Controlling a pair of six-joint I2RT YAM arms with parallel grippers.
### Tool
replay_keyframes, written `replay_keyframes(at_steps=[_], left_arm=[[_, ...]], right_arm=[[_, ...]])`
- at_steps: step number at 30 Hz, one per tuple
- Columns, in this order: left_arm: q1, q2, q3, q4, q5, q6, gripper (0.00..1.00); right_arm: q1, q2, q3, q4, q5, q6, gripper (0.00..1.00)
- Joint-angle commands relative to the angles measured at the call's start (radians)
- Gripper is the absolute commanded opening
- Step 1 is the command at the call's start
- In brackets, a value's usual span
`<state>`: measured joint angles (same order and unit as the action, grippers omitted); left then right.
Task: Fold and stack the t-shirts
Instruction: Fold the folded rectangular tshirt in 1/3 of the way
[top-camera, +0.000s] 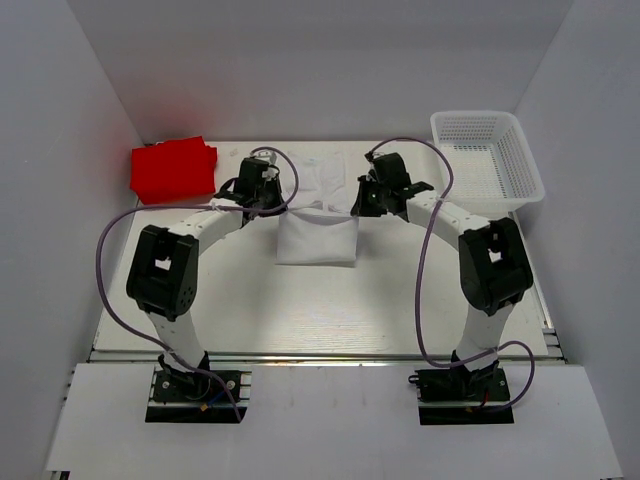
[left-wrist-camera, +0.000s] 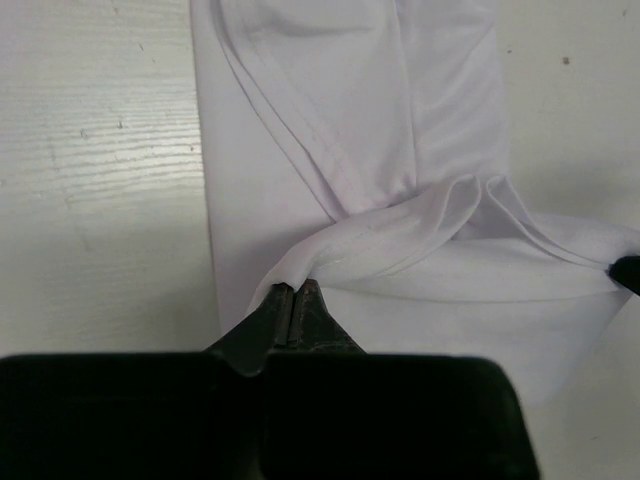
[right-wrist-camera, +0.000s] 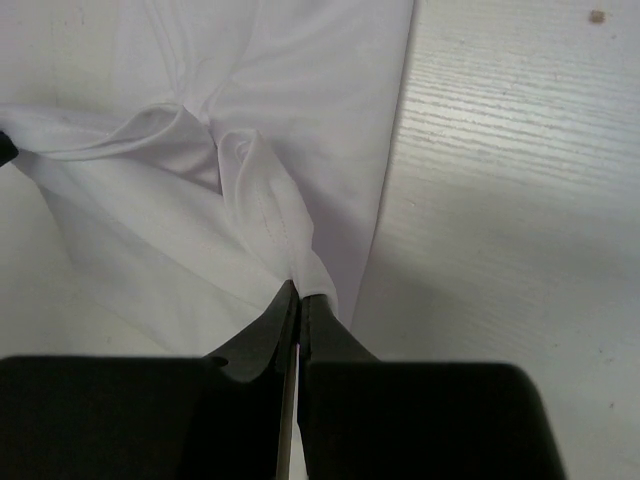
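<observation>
- Centrally on the table (top-camera: 300, 310), the white t-shirt (top-camera: 316, 242) lies between the two arms, partly doubled over. The red t-shirt (top-camera: 172, 168) sits as a compact bundle at the far left corner, well apart from it. A mesh basket (top-camera: 523, 160) stands at the far right.
- Left gripper (left-wrist-camera: 295, 292): the jaws are pressed together on a pinch of the white shirt's stitched edge at its left side, and the cloth rises off the table into the tips.
- Right gripper (right-wrist-camera: 299, 292): the jaws are likewise clamped on a seamed fold at the shirt's right edge, just beside bare tabletop.
- Between the two holds, both wrist views show a slack swag of fabric. The rest of the garment lies flat.
- Handling, as judged: the thin knit is light and wholly limp. It keeps no shape of its own, sags wherever it is unsupported, and probably slides easily over the smooth table.
- Where to hold, as judged: the hemmed edges, where doubled stitching gives the jaws a thicker bite. Matched holds at opposite sides should keep a fold line straight, whereas a shallow pinch may slip out or carry only the top layer.
- The red shirt probably behaves alike. As a bundle it seems best taken by its folded edge, through all layers.
</observation>
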<state>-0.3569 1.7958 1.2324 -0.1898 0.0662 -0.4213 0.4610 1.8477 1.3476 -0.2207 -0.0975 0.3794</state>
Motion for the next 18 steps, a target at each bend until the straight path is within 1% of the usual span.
replay_keyframes(at_steps=[1, 4, 8, 9, 10, 11, 12, 14, 15, 16, 17, 18], left_arm=[[0.029, 0.013, 0.058, 0.041, 0.032, 0.016, 0.00], [0.039, 0.053, 0.079, 0.041, 0.053, 0.016, 0.00], [0.058, 0.102, 0.116, 0.050, 0.073, 0.027, 0.01], [0.058, 0.112, 0.125, 0.050, 0.083, 0.038, 0.27], [0.058, 0.122, 0.145, 0.065, 0.070, 0.048, 0.50], [0.058, 0.141, 0.159, 0.066, 0.016, 0.049, 0.74], [0.058, 0.154, 0.200, 0.052, -0.005, 0.049, 1.00], [0.067, 0.178, 0.249, 0.017, -0.026, 0.049, 1.00], [0.076, 0.178, 0.271, -0.028, -0.026, 0.049, 1.00], [0.076, 0.178, 0.288, -0.043, -0.035, 0.049, 1.00], [0.076, 0.157, 0.288, -0.043, -0.036, 0.049, 1.00], [0.076, 0.110, 0.247, -0.043, -0.019, 0.049, 1.00]], right_arm=[[-0.021, 0.022, 0.036, 0.096, -0.071, -0.039, 0.00], [-0.035, 0.059, 0.044, 0.139, -0.126, -0.060, 0.00], [-0.048, 0.133, 0.085, 0.170, -0.157, -0.069, 0.00], [-0.061, 0.154, 0.093, 0.181, -0.171, -0.095, 0.08], [-0.064, 0.177, 0.103, 0.191, -0.174, -0.109, 0.14], [-0.068, 0.192, 0.113, 0.196, -0.177, -0.123, 0.39], [-0.077, 0.217, 0.151, 0.198, -0.194, -0.147, 0.49], [-0.088, 0.223, 0.186, 0.196, -0.206, -0.174, 0.62], [-0.088, 0.222, 0.197, 0.192, -0.215, -0.183, 0.82], [-0.090, 0.203, 0.231, 0.187, -0.219, -0.209, 0.90], [-0.091, 0.197, 0.238, 0.160, -0.206, -0.214, 0.90], [-0.087, 0.174, 0.240, 0.140, -0.190, -0.218, 0.90]])
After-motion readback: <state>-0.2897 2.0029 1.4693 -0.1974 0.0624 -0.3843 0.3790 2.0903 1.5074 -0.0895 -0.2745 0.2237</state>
